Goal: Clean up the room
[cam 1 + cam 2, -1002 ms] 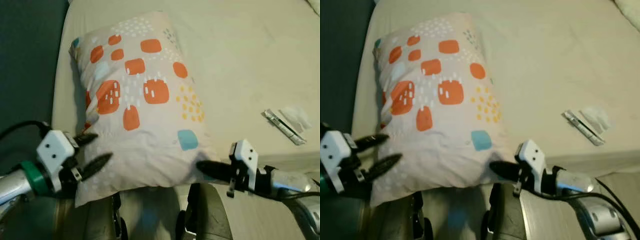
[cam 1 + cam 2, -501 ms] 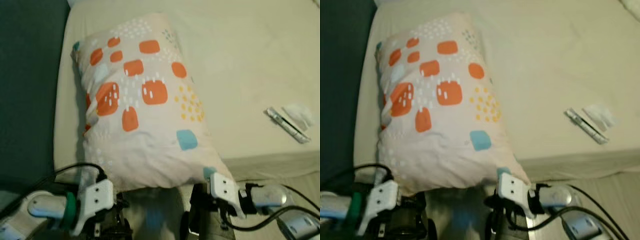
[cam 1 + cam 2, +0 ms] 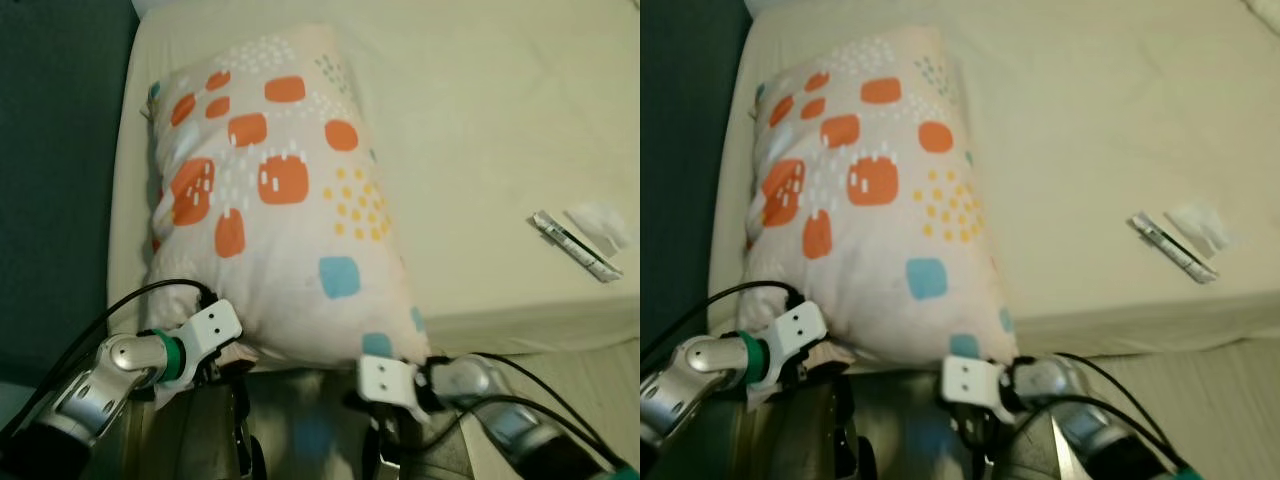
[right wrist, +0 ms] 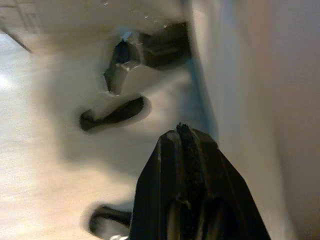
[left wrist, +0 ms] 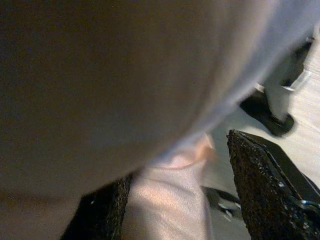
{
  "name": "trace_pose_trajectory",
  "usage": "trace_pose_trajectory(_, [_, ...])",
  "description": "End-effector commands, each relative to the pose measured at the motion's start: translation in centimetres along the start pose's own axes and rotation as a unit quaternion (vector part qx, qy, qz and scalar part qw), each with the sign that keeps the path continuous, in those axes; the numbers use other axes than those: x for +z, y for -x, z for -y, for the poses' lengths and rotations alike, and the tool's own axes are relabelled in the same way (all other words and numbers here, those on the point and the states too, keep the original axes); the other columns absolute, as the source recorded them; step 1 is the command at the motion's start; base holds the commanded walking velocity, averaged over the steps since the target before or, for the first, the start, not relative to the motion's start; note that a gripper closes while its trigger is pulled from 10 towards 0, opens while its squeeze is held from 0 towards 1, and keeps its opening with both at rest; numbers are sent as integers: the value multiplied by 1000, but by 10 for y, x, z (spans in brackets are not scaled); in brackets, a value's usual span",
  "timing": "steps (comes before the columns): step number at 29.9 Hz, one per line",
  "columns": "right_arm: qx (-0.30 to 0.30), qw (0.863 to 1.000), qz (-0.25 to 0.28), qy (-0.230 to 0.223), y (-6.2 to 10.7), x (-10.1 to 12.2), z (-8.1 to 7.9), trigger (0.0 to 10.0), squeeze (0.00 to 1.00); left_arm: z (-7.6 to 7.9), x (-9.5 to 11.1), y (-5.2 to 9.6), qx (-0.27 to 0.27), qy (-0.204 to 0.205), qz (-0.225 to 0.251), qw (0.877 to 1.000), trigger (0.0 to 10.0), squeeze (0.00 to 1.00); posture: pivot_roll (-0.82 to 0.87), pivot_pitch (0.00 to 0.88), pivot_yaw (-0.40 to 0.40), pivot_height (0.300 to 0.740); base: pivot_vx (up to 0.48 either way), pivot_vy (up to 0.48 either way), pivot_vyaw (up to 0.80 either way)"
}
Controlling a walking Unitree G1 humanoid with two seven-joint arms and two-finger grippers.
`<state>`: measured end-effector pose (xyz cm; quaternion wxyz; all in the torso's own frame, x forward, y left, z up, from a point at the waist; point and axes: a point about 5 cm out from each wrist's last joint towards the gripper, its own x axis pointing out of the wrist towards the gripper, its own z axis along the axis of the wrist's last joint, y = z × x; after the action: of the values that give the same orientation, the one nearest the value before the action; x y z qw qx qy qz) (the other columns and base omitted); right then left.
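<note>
One pillow (image 3: pixel 280 200), cream with orange, yellow and pale blue patches and white dashes, lies lengthwise along the left edge of the bed (image 3: pixel 480 120), its near end overhanging the bed's near edge. Two small items lie close to the bed's near right corner, well apart from the pillow: one slim dark-and-white packet (image 3: pixel 574 246) and, just beside it, one crumpled white scrap (image 3: pixel 598 220); any print on the packet is too small to read. The bed is covered by a plain cream sheet; a dark teal surface (image 3: pixel 55 180) borders its left edge, and pale wood-grain floor (image 3: pixel 600 380) shows beyond its near edge. Two silver arms reach under the pillow's overhanging end. The left gripper (image 5: pixel 200 200), seen in the left wrist view, has its two black fingers (image 5: pixel 265 190) spread wide apart, with a fold of the pillow's pale fabric lying between them and not visibly pinched. The right gripper (image 4: pixel 186 150), seen in the right wrist view, has its fingers pressed together with nothing between them, the tip just beside the pillow's underside above the floor. In the head views the white wrist housings of both arms overlap the pillow's near end.
</note>
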<state>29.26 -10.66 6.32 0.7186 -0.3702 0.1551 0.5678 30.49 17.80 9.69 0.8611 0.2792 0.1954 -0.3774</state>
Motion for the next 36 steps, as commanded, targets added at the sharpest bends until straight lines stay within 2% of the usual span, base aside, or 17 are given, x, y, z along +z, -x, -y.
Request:
trace_pose_trajectory(1, [-46, 998, -36, 19, -12, -6, 2, 10000, 0, -11, -11, 3, 48, 12, -21, 999, 10000, 0, 93, 288, 92, 570, 0, 0, 0])
trace_pose_trajectory(4, [-156, 987, -41, 21, -22, 6, 27, 10000, 0, -20, -4, -1, 77, 21, 2, 997, 10000, 0, 97, 287, 93, 570, 0, 0, 0])
trace_pose_trajectory(5, [-156, 987, -41, 21, -22, 6, 27, 10000, 0, -20, -4, -1, 77, 21, 2, 997, 10000, 0, 97, 287, 93, 570, 0, 0, 0])
trace_pose_trajectory(7, [-215, 977, 3, -9, -27, 26, 43, 10000, 0, -23, 4, -2, 82, 23, 21, 996, 10000, 0, 104, 288, 94, 570, 0, 0, 0])
trace_pose_trajectory(11, [-261, 964, 46, -31, -29, 44, 56, 10000, 0, -28, 8, -2, 95, 5, 29, 995, 10000, 0, 104, 288, 94, 570, 0, 0, 0])
trace_pose_trajectory(13, [-316, 945, 69, -47, -28, 59, 71, 10000, 0, -40, 14, 2, 126, -22, 33, 991, 10000, 0, 104, 288, 94, 570, 0, 0, 0])
trace_pose_trajectory(14, [-316, 945, 69, -47, -28, 59, 71, 10000, 0, -40, 14, 2, 126, -22, 33, 991, 10000, 0, 104, 288, 94, 570, 0, 0, 0])
trace_pose_trajectory(17, [-338, 931, 111, -80, -24, 75, 84, 10000, 0, -60, 26, 9, 155, -52, 52, 985, 10000, 0, 121, 286, 86, 570, 0, 0, 0])
trace_pose_trajectory(22, [-349, 925, 128, -77, -21, 80, 88, 10000, 0, -67, 33, 11, 157, -59, 63, 984, 10000, 0, 121, 286, 86, 570, 0, 0, 0])
trace_pose_trajectory(24, [-344, 925, 146, -74, -19, 83, 90, 10000, 0, -70, 37, 12, 158, -58, 71, 983, 10000, 0, 116, 283, 84, 570, 0, 0, 0])
trace_pose_trajectory(25, [-321, 930, 169, -66, -15, 86, 89, 10000, 0, -70, 41, 14, 142, -47, 84, 985, 10000, 0, 111, 281, 86, 570, 0, 0, 0])
trace_pose_trajectory(27, [-321, 930, 169, -66, -15, 86, 89, 10000, 0, -70, 41, 14, 142, -47, 84, 985, 10000, 0, 111, 281, 86, 570, 0, 0, 0])
trace_pose_trajectory(29, [-231, 951, 201, -34, -8, 82, 79, 10000, 0, -54, 42, 12, 57, -29, 96, 993, 10000, 0, 101, 279, 82, 570, 0, 0, 0])
trace_pose_trajectory(31, [-231, 951, 201, -34, -8, 82, 79, 10000, 0, -54, 42, 12, 57, -29, 96, 993, 10000, 0, 101, 279, 82, 570, 0, 0, 0])
trace_pose_trajectory(33, [-107, 975, 196, -13, 1, 66, 58, 10000, 0, -26, 31, 7, -25, -19, 92, 995, 10000, 0, 83, 279, 72, 570, 0, 0, 0])
trace_pose_trajectory(34, [-107, 975, 196, -13, 1, 66, 58, 10000, 0, -26, 31, 7, -25, -19, 92, 995, 10000, 0, 83, 279, 72, 570, 0, 0, 0])
trace_pose_trajectory(36, [-22, 980, 196, -21, 13, 56, 41, 10000, 0, -10, 25, 2, -48, -13, 93, 994, 10000, 0, 80, 280, 62, 570, 0, 0, 0])
